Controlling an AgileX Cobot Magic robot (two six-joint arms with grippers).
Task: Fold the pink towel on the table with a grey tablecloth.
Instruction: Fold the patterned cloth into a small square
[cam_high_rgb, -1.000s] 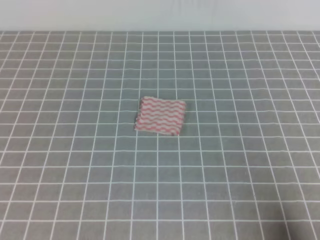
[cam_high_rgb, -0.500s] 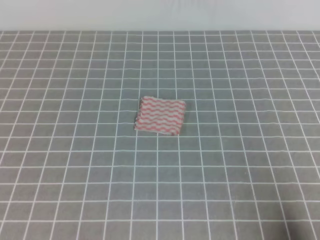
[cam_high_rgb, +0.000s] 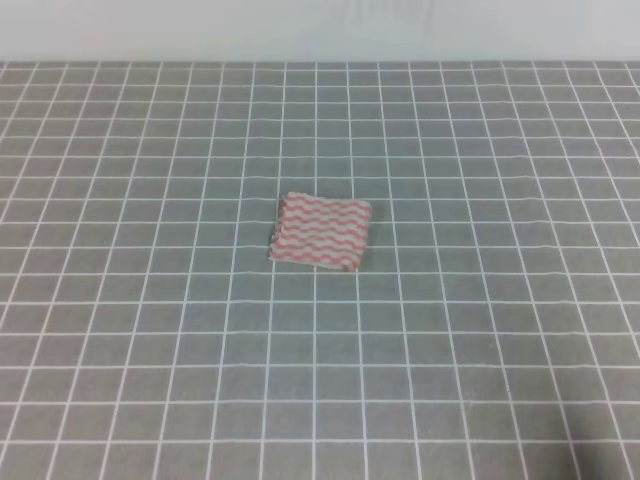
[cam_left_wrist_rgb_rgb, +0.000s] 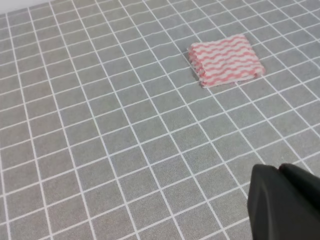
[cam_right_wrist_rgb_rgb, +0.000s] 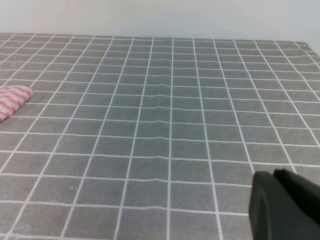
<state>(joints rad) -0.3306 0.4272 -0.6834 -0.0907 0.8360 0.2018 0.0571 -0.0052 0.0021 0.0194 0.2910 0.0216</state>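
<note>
Small folded pink towel with pink and white wavy stripes (cam_high_rgb: 322, 232) lying flat mid-table, wide grey tablecloth with white grid lines (cam_high_rgb: 480, 330) all around it, both black grippers barely showing, open or closed cannot tell

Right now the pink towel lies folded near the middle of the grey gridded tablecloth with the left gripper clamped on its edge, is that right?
Not quite. The pink towel does lie folded near the middle of the grey tablecloth, but nothing grips it. The left wrist view shows the towel lying alone, well clear of the left gripper at the frame's lower right corner.
</note>
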